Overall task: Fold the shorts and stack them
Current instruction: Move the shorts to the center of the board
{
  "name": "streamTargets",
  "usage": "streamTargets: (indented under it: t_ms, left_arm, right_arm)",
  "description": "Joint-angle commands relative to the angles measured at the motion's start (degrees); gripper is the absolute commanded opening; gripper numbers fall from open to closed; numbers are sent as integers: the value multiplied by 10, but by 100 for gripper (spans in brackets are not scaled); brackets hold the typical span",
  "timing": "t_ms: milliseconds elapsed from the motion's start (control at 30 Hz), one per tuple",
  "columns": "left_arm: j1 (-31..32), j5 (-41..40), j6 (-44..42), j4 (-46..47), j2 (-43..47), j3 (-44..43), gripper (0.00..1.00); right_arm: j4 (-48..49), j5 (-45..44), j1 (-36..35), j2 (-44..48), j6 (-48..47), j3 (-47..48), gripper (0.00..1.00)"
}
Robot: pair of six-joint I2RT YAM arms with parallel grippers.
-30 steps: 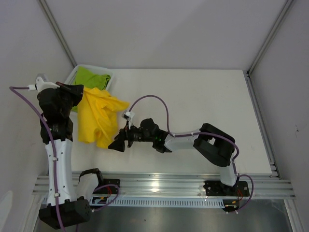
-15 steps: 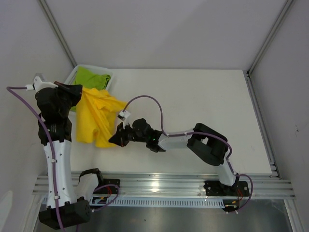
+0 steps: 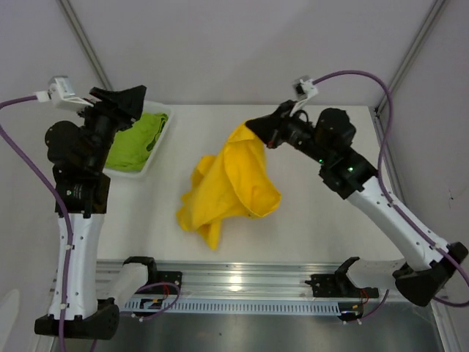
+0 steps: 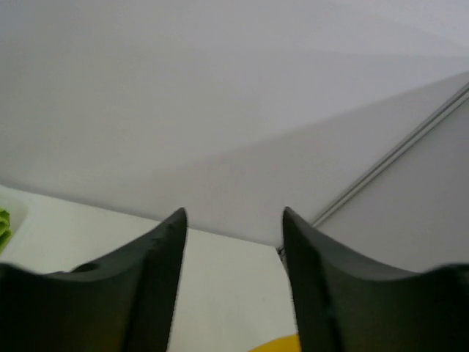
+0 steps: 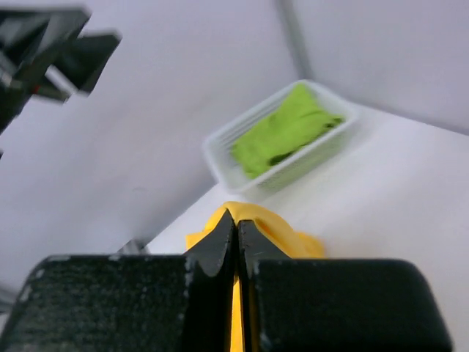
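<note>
Top external: right gripper [image 3: 258, 128] pinches yellow shorts [image 3: 234, 183] by edge; I fear bunched wt pulls it free. Left gripper [image 4: 234, 217] spread, empty.

bright yellow shorts [image 3: 234, 183], lime green shorts [image 3: 135, 138], white mesh basket [image 5: 308, 163], white table [image 3: 293, 235]

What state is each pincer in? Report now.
Left pincer: open, empty.
Right pincer: closed on the yellow shorts.

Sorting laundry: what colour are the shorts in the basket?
The shorts are lime green; clearest in top view.
</note>
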State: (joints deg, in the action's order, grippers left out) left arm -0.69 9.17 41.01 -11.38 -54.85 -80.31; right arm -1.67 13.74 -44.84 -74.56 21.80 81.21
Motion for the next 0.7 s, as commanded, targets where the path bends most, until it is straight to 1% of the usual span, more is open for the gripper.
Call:
streamTargets:
  t_ms: [0, 33, 67, 167, 200, 233, 267, 300, 333, 367, 400, 433, 467, 533, 567, 633, 667]
  left_arm:
    - [24, -4, -11, 6, -18, 64, 63]
    - [24, -3, -7, 0, -18, 104, 67]
    - [24, 3, -4, -3, -17, 119, 73]
    - [28, 13, -4, -10, -9, 186, 77]
    - [31, 18, -6, -8, 0, 199, 79]
    - [38, 17, -13, -4, 4, 238, 82]
    - [56, 12, -15, -3, 10, 251, 83]
    - [67, 2, -23, -2, 14, 273, 83]
    - [80, -4, -25, -4, 20, 292, 84]
    - [112, -9, -28, 0, 22, 312, 84]
    - [131, -23, -32, 6, 22, 321, 85]
    - [153, -35, -33, 6, 19, 329, 85]
    - [200, -49, -35, 7, 18, 347, 85]
    - [245, -89, -42, 5, 11, 356, 85]
    - [285, -110, -43, 5, 5, 362, 85]
    - [318, -134, -41, -5, 3, 368, 85]
    - [347, -136, -39, -8, 6, 373, 85]
  right_arm:
    - [-144, 1, 86, 31, 6, -34, 0]
    - [-149, 11, 107, 45, 10, -62, 0]
    - [-165, 3, 142, 51, 20, -75, 0]
    - [-180, 6, 203, 70, 37, -133, 0]
    - [-185, 13, 248, 68, 49, -144, 0]
    - [-197, 30, 267, 64, 47, -152, 1]
    - [-211, 21, 282, 57, 42, -157, 5]
    - [-225, 3, 302, 46, 41, -160, 15]
    - [-240, -24, 309, 45, 36, -163, 47]
    - [-245, -36, 316, 45, 34, -168, 62]
    - [-250, -50, 330, 52, 34, -177, 78]
    - [-254, -62, 336, 58, 36, -181, 83]
    - [-255, -72, 340, 65, 33, -186, 87]
    - [-263, -78, 348, 86, 27, -191, 88]
    - [-275, -88, 348, 91, 19, -190, 89]
    - [-291, -95, 350, 104, 11, -191, 89]
    - [-307, -96, 350, 108, 4, -192, 89]
